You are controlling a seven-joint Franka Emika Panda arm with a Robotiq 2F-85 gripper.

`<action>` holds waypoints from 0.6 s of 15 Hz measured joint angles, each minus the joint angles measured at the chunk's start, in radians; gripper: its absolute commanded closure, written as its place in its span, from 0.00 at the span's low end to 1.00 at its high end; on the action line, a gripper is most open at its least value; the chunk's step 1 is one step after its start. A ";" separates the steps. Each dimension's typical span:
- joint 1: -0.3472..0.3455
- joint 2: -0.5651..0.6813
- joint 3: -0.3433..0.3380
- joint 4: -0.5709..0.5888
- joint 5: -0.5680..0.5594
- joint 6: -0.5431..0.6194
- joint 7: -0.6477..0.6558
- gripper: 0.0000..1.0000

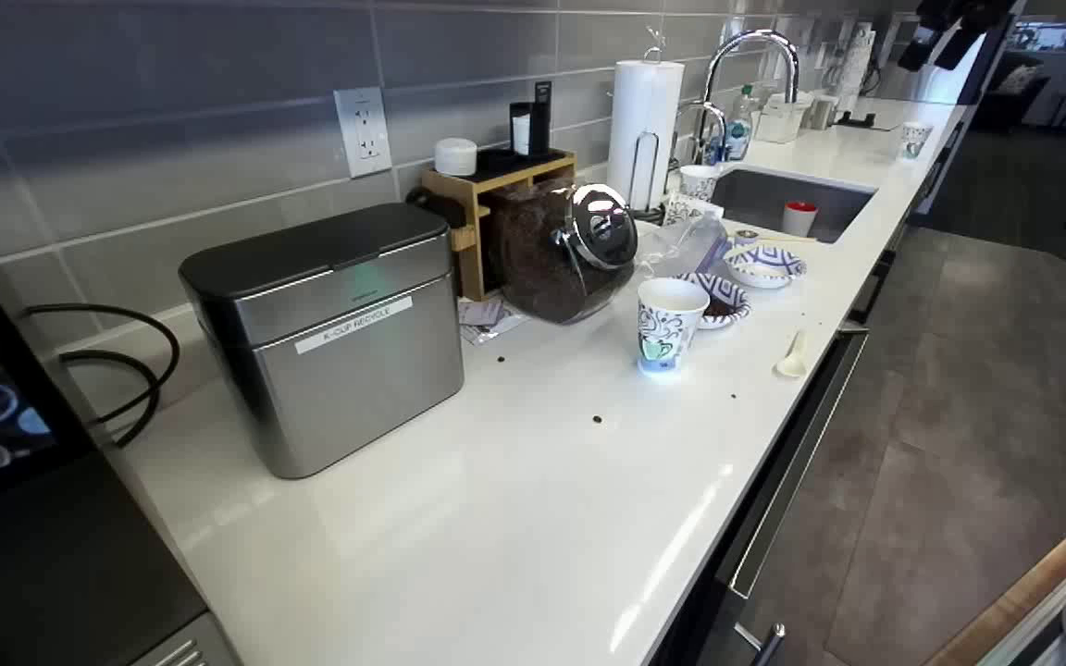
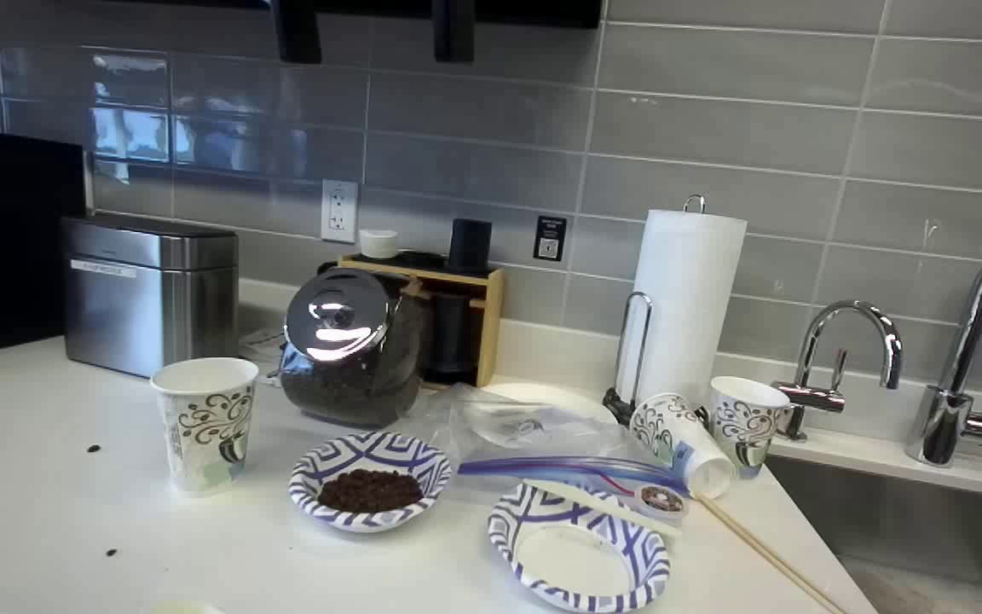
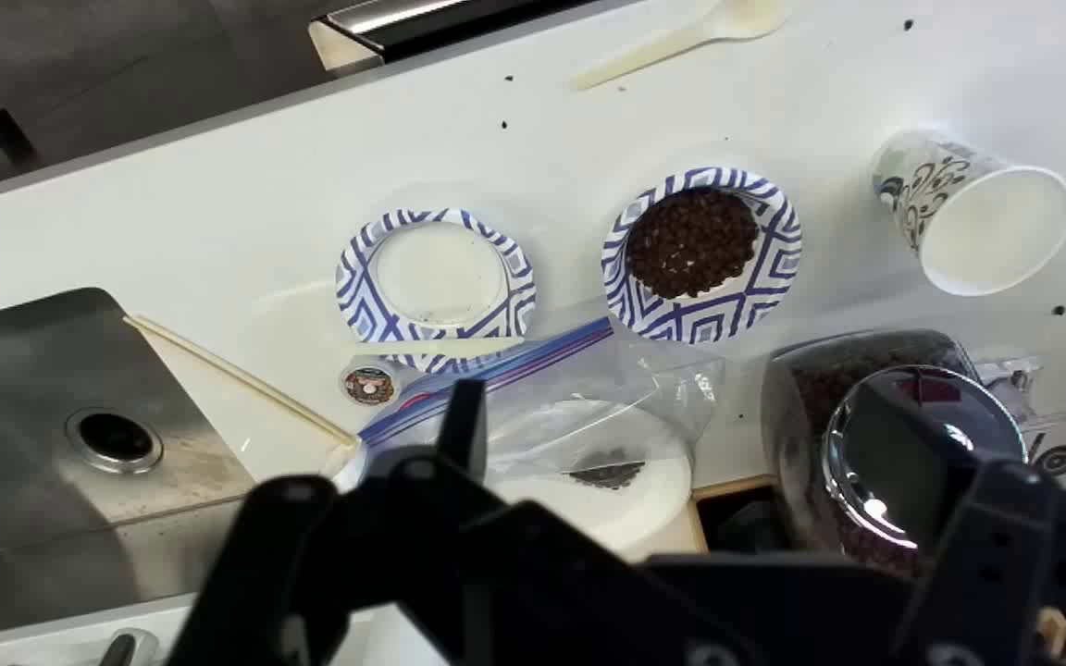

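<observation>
Here, beans (image 3: 718,231) in a bowl (image 3: 779,242).

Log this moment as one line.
tool: open, empty, above counter | bowl: dark beans inside | cup beside it: upright | spoon: on counter

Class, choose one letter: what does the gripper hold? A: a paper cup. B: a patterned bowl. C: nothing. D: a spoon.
C, because in an exterior view the gripper has its fingers spread apart, with nothing between them.
</observation>
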 measured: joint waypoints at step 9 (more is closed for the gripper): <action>-0.001 0.002 0.004 -0.001 0.000 0.000 0.012 0.00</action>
